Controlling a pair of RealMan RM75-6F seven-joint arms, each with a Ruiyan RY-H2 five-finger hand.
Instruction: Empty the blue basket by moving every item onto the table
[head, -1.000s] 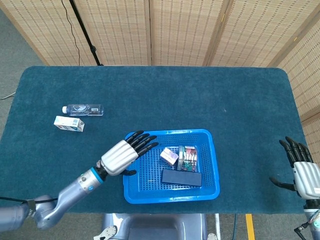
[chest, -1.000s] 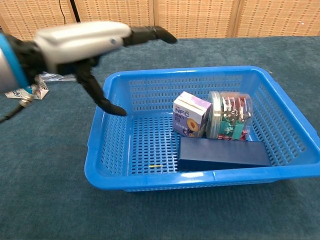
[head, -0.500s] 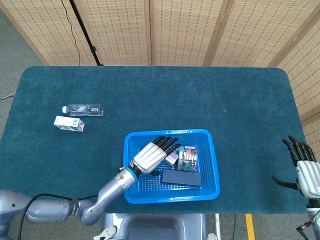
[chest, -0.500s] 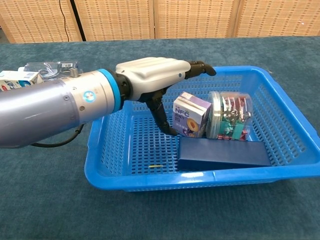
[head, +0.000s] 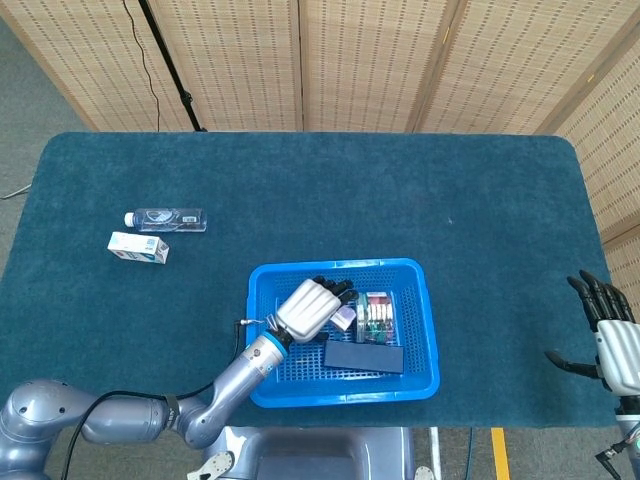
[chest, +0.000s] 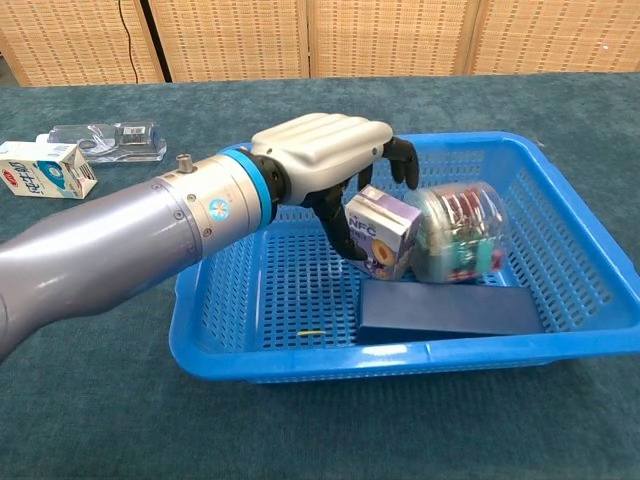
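The blue basket (head: 340, 266) (chest: 400, 361) stands on the table near the front edge. Inside it lie a purple juice carton (head: 345, 320) (chest: 386, 240), a clear jar of coloured clips (head: 377, 316) (chest: 460, 238) and a dark blue box (head: 364, 355) (chest: 445, 311). My left hand (head: 305, 308) (chest: 325, 160) reaches into the basket and grips the purple carton, with fingers curled over its top and the thumb against its left face. The carton leans against the jar. My right hand (head: 611, 338) hovers over the table's right side, fingers spread, holding nothing.
A water bottle (head: 166, 218) (chest: 108, 140) and a small milk carton (head: 138, 247) (chest: 45, 170) lie on the table's left side. A tiny yellow sliver (chest: 312, 331) rests on the basket floor. Woven screens stand behind the table.
My left hand has pushed deeper into the basket and its fingers have curled around the purple carton. The carton and the jar have tipped slightly to the right. The right hand has barely moved.
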